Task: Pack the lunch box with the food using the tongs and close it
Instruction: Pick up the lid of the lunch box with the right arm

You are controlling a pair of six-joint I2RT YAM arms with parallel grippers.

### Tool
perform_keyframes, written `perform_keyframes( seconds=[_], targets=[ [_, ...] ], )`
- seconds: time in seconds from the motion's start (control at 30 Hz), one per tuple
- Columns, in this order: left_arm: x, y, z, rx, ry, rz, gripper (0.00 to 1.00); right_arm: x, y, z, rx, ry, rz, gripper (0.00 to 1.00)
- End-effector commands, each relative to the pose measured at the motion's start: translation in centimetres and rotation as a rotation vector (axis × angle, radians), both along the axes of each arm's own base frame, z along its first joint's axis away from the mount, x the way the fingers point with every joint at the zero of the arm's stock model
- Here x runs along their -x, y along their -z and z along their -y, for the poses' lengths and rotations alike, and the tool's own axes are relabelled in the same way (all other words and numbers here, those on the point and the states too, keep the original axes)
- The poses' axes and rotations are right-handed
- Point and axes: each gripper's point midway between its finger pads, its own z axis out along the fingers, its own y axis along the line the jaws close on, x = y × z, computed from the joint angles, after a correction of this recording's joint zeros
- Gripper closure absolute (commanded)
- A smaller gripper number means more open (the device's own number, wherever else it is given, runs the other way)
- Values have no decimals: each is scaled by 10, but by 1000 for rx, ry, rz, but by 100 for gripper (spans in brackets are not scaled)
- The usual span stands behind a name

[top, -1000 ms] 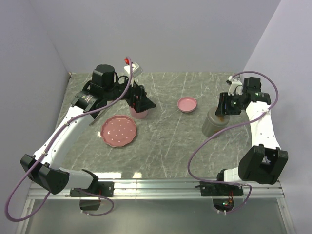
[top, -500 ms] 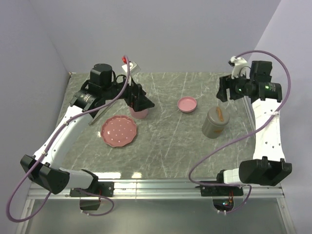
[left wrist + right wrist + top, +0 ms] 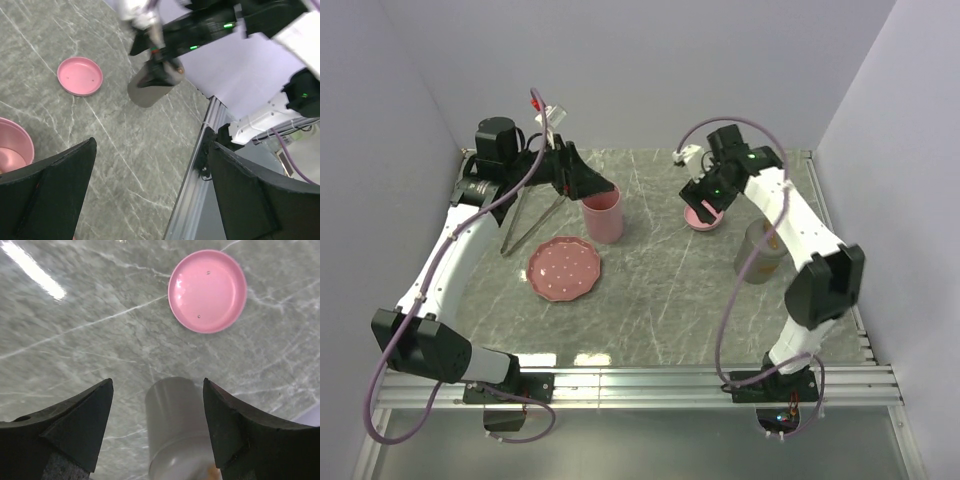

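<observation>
Scanning from the near edge in the overhead view, I count one pink dotted plate (image 3: pixel 565 268) on the counter (image 3: pixel 660 290), left of centre. I also count one grey canister (image 3: pixel 756 258) standing upright at the right, half hidden under my right arm. The right wrist view shows a bit of the orange-red strip (image 3: pixel 215 473) at that canister's top. I cannot tell whether it lies in it or on it.

Farther back, just beyond the plate, lies the single pair of tongs (image 3: pixel 530 228). It is flat on the counter, angled from lower left to upper right, with no tool touching it. To its right stands one pink cup (image 3: pixel 603 215), upright. One pink lid (image 3: pixel 703 218) lies flat right of centre, apart from both cup and canister.

There are two tools. The left tool (image 3: pixel 590 183) hangs in the air at the upper left, above and just behind the cup. It is released, fingers spread wide and empty, and the tongs lie below and to its left in the frame, clear of it. The right tool (image 3: pixel 705 203) hovers over the lid's far edge, also released and holding nothing. In its own camera the canister sits between the spread fingers, and the lid is at the upper right.
</observation>
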Motion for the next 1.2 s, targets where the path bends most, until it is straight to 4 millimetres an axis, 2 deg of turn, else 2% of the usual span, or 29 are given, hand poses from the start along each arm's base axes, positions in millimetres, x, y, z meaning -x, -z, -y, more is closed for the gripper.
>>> perform_keyframes(
  seconds=[0.0, 0.27, 0.43, 0.8, 1.17],
  targets=[
    [6, -10, 0, 40, 52, 16, 1, -17, 6, 4, 129, -63, 22, 22],
    [8, -2, -2, 47, 82, -6, 1, -30, 63, -7, 208, -138, -94, 23],
    [8, 4, -3, 43, 97, -23, 1, -39, 92, -10, 238, -168, -122, 24],
    [19, 19, -7, 34, 137, -47, 1, -63, 138, -7, 297, -155, -94, 26],
    [21, 24, -16, 17, 123, -52, 1, -64, 174, -6, 315, -163, -129, 42]
  ],
)
